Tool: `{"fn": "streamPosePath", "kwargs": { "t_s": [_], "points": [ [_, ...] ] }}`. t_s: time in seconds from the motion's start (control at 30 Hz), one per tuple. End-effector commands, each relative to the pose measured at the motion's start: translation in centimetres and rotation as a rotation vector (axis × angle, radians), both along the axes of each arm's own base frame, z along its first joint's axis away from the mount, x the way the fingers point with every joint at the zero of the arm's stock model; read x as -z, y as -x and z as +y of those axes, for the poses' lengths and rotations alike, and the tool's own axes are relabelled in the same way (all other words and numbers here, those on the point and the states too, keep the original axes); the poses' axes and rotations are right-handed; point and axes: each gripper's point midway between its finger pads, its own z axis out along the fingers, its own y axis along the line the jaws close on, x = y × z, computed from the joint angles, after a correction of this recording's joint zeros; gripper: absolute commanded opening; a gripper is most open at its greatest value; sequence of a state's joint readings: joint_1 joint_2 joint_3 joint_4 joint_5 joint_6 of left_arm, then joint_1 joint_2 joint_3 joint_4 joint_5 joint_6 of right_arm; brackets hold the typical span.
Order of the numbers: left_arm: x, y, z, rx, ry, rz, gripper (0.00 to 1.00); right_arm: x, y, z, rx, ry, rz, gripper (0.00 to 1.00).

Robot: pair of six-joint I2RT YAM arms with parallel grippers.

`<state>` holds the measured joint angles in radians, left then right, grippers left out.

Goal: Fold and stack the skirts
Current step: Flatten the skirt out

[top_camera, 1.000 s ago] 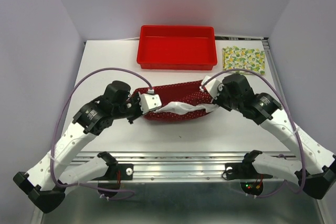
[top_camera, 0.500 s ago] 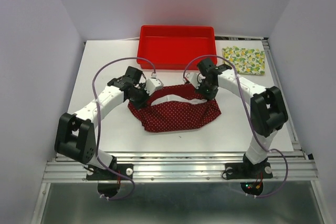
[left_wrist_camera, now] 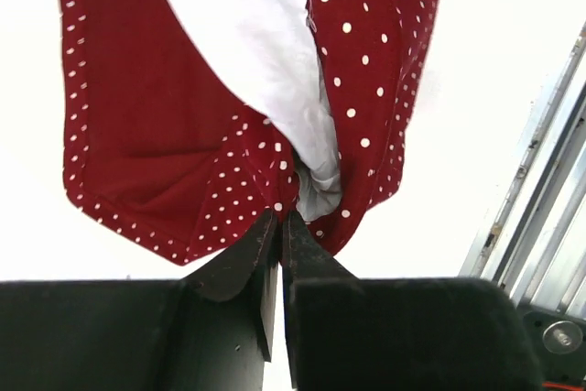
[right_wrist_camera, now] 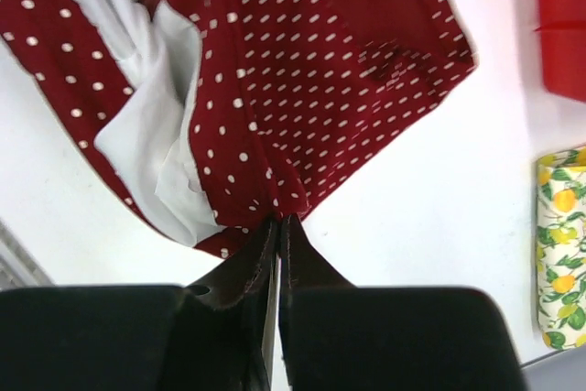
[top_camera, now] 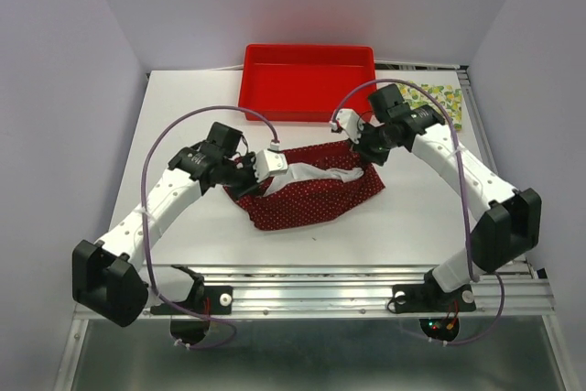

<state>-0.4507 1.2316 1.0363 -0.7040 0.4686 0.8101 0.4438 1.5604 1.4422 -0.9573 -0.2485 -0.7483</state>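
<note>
The dark red dotted skirt (top_camera: 316,199) lies in the middle of the table with its white lining (top_camera: 316,174) showing along its middle. My left gripper (top_camera: 277,179) is shut on its left end, which the left wrist view shows pinched between the jaws (left_wrist_camera: 281,217), with red cloth (left_wrist_camera: 137,116) and lining (left_wrist_camera: 256,43) beyond. My right gripper (top_camera: 355,146) is shut on its right end; the right wrist view shows it (right_wrist_camera: 277,219) pinching the red cloth (right_wrist_camera: 339,61). The lemon skirt (top_camera: 446,101) lies folded at the far right, partly behind the right arm, and also shows in the right wrist view (right_wrist_camera: 563,244).
A red plastic tray (top_camera: 308,109) stands at the back centre, just beyond both grippers; its corner shows in the right wrist view (right_wrist_camera: 563,25). A metal rail (top_camera: 311,276) runs along the table's near edge.
Both grippers carried the skirt's held edge down. The wide waist opening seen half a second ago still shows, with white lining bunched between the grippers.
</note>
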Motion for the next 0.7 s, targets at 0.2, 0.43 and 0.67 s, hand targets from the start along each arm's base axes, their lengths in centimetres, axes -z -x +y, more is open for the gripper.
{"fn": "streamPosePath", "kwargs": {
  "t_s": [0.2, 0.43, 0.67],
  "points": [
    [4.4, 1.4, -0.5, 0.045, -0.086, 0.164, 0.23, 4.1, 2.2, 0.2, -0.070, 0.088, 0.131, 0.08],
    [6.8, 4.4, -0.4, 0.143, -0.180, 0.137, 0.08, 6.7, 5.5, 0.4, -0.058, 0.077, 0.220, 0.01],
    [-5.6, 0.6, -6.9, -0.010, 0.178, 0.030, 0.00, -2.9, 2.8, 6.3, 0.015, -0.184, 0.092, 0.01]
  ]
}}
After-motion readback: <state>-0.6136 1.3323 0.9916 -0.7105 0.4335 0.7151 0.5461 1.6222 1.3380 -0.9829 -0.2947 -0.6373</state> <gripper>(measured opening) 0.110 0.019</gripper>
